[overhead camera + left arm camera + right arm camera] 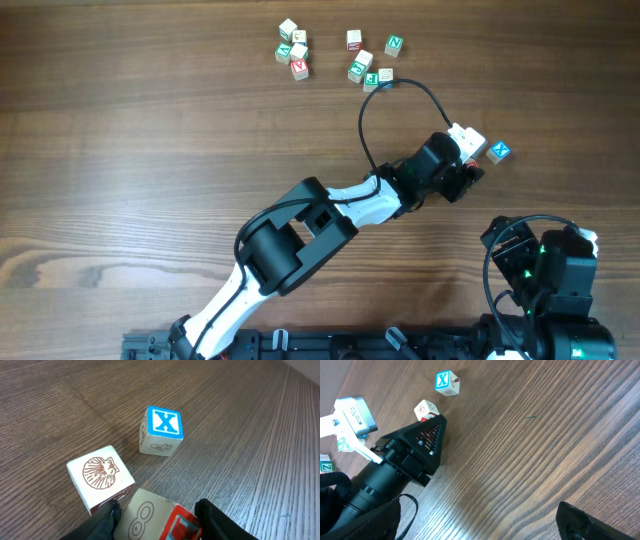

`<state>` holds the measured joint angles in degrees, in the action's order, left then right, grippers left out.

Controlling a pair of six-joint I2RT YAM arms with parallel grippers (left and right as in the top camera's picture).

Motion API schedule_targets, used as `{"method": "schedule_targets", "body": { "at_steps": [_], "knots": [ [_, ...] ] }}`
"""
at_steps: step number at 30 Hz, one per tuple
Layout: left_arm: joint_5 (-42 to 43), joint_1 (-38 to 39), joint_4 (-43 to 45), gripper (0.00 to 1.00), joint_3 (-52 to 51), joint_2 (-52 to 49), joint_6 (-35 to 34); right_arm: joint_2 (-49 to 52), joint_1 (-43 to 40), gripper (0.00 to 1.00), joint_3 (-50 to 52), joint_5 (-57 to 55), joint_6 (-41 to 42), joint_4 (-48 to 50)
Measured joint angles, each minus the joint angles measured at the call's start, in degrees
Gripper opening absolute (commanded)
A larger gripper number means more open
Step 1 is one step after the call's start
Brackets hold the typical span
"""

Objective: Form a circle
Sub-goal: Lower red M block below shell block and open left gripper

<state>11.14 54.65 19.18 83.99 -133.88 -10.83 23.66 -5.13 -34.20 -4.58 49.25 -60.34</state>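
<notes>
Three small wooden letter cubes (426,409) sat grouped on the right-hand part of the brown wood-grain table (120,150). They were ahead of the right arm and well apart from the loose scatter of green- and red-marked cubes (370,62) at the far edge.

From overhead I could pick out only one of them, the blue-marked X cube (499,151). The left arm's black gripper and its white wrist camera (466,136) covered the other two.

The left wrist view laid them out plainly. The X cube stood upright and a little apart. Nearer was the pale cube with a red-brown shell drawing (101,480). Tight against that one was a third pale cube bearing an 8 and a red mark (150,519).

The right wrist view caught the X cube and the shell cube from the side. The third cube was only a glimpse of red through the left gripper's latticed finger.

The left gripper (157,510) had its black fingers (107,520) set just wide enough to take the 8 cube between them, one of them up against the shell cube too. Whether they pinched the cube or merely flanked it I couldn't tell.

The right gripper (515,250) sat at the near right corner, jaws spread wide with nothing between them. Both of its fingers showed at the bottom of its own view.
</notes>
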Motion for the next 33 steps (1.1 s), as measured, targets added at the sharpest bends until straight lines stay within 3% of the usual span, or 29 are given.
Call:
{"method": "schedule_targets", "body": {
  "at_steps": [4, 7, 12, 16, 19, 22, 30, 32, 33],
  "knots": [
    [-0.37, 0.0, 0.07, 0.76, -0.02, 0.0, -0.11, 0.0, 0.0, 1.0, 0.0, 0.0, 0.0, 0.0],
    [-0.57, 0.0, 0.15, 0.82, -0.02, 0.0, -0.22, 0.0, 0.0, 1.0, 0.0, 0.0, 0.0, 0.0],
    [-0.59, 0.0, 0.15, 0.81, -0.02, 0.0, -0.22, 0.0, 0.0, 1.0, 0.0, 0.0, 0.0, 0.0],
    [-0.66, 0.0, -0.33, 0.62, -0.02, 0.0, -0.22, 0.0, 0.0, 1.0, 0.0, 0.0, 0.0, 0.0],
    [-0.59, 0.0, -1.7, 0.61, -0.02, 0.0, -0.24, 0.0, 0.0, 1.0, 0.0, 0.02, 0.0, 0.0],
    [-0.39, 0.0, -2.4, 0.5, 0.15, 0.07, -0.46, 0.0, 0.0, 1.0, 0.0, 0.0, -0.02, 0.0],
    [0.04, 0.11, -2.38, 0.59, 0.31, 0.07, -0.61, 0.0, 0.0, 1.0, 0.0, 0.0, 0.0, 0.0],
    [-0.48, 0.11, -2.14, 0.66, 0.28, 0.07, -0.61, 0.0, 0.0, 1.0, 0.0, 0.0, 0.0, 0.0],
    [-1.16, 0.09, -1.81, 0.76, 0.28, 0.07, -0.55, 0.0, 0.0, 1.0, 0.0, 0.0, 0.0, 0.0]
  ]
}}
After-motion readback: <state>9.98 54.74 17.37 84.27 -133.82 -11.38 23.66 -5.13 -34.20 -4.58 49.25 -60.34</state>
